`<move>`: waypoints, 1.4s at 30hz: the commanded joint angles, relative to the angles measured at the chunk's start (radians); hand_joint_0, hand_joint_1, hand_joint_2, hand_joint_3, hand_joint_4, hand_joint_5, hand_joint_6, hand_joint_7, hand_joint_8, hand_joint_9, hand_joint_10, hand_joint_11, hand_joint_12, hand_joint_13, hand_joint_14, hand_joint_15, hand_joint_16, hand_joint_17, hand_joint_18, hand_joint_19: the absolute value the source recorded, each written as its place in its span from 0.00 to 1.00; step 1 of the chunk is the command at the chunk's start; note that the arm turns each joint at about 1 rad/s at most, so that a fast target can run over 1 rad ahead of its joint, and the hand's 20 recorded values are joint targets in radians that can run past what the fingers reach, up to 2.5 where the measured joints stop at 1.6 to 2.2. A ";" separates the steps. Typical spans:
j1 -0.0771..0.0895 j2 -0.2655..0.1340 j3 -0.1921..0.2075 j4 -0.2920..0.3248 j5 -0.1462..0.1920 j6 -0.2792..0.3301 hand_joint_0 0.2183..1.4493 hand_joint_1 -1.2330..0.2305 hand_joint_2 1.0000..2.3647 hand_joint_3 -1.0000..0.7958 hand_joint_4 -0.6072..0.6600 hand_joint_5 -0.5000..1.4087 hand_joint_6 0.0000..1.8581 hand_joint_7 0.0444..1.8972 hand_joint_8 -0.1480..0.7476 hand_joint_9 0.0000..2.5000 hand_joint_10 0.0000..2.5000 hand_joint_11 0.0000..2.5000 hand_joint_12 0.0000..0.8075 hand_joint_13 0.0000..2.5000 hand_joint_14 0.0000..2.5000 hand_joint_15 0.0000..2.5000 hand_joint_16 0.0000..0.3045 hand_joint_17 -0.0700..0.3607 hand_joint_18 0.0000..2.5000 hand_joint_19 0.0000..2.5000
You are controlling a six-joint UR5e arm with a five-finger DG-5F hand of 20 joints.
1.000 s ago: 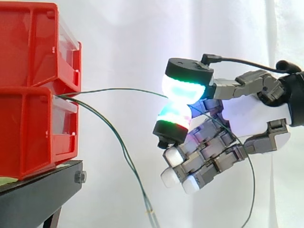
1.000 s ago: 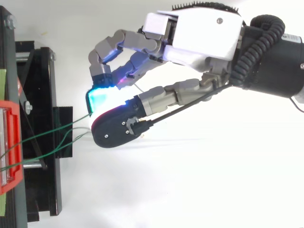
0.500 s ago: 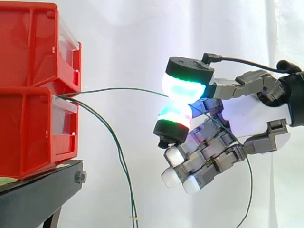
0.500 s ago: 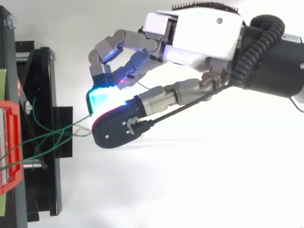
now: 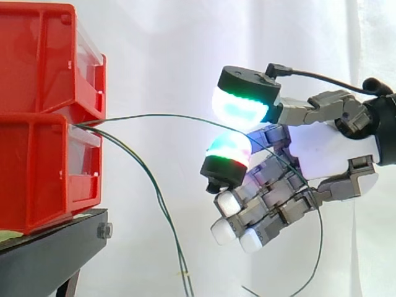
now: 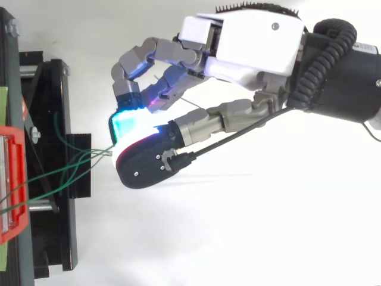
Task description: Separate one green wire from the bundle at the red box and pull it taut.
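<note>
White curtain (image 5: pixel 161 55) behind, boxes on the left, arm in from the right. One green wire (image 5: pixel 154 116) leaves the front of the lower red box (image 5: pixel 43 173), right where the upper red box (image 5: pixel 43 55) sits on it. It runs right in a shallow upward bow, not straight, to the hand (image 5: pixel 334 151).

It passes through the gap between two glowing pads: the upper pad (image 5: pixel 238 108) is green-cyan, the lower pad (image 5: pixel 228 151) green-red. The pads sit slightly apart. The wire lies across the top of the lower one and is not clamped. Past them it crosses the other fingers (image 5: pixel 226 201), which are curled with white tips, then loops down below the palm.

A second wire (image 5: pixel 162 204) starts at the same spot on the box and droops steeply, clear of the hand. From above, several green strands (image 6: pixel 65 173) fan from the box across the black stand (image 6: pixel 47 107) toward the pads. Both boxes sit on that stand.
</note>
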 commanded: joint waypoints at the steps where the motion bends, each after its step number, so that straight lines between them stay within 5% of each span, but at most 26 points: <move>1: 0.000 0.000 -0.001 0.000 -0.001 0.000 0.17 0.39 0.00 0.28 0.64 0.18 0.44 0.57 0.53 0.39 0.01 0.32 0.49 0.29 0.01 0.16 0.20 0.49 0.28 0.15; 12: 0.000 0.000 -0.002 0.000 -0.001 0.002 0.27 0.48 0.00 0.28 0.59 0.19 0.42 0.61 0.49 0.39 0.01 0.32 0.44 0.28 0.01 0.16 0.17 0.43 0.25 0.17; 27: 0.000 0.000 -0.002 0.000 -0.001 0.002 0.29 0.37 0.01 0.41 0.59 0.17 0.45 0.63 0.49 0.38 0.01 0.33 0.43 0.28 0.01 0.16 0.17 0.43 0.24 0.17; 42: 0.000 0.000 -0.002 0.000 0.000 0.000 0.30 0.34 0.02 0.52 0.48 0.17 0.47 0.64 0.48 0.39 0.01 0.33 0.43 0.28 0.01 0.16 0.17 0.43 0.25 0.16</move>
